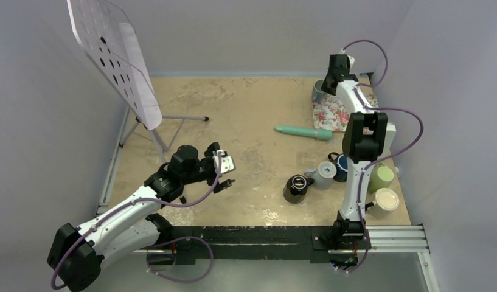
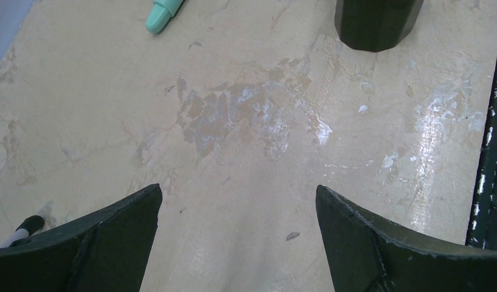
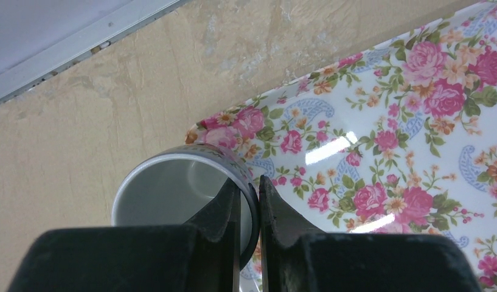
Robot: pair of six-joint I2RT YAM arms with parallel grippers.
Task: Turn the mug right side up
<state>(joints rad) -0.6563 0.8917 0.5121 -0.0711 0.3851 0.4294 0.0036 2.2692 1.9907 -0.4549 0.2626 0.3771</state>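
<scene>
The mug (image 3: 166, 194) sits at the corner of the flowery tray (image 3: 416, 121) with its open mouth facing the wrist camera, so it seems the right way up. The right gripper (image 3: 249, 190) is pinching its rim, one finger inside and one outside. The mug looks hard, shiny and not heavy, so I think it could slip or chip, and the thin rim wall is a good spot to hold. Far from the tray, the left gripper (image 2: 239, 201) is spread wide over the table (image 2: 246, 121), holding nothing.
</scene>
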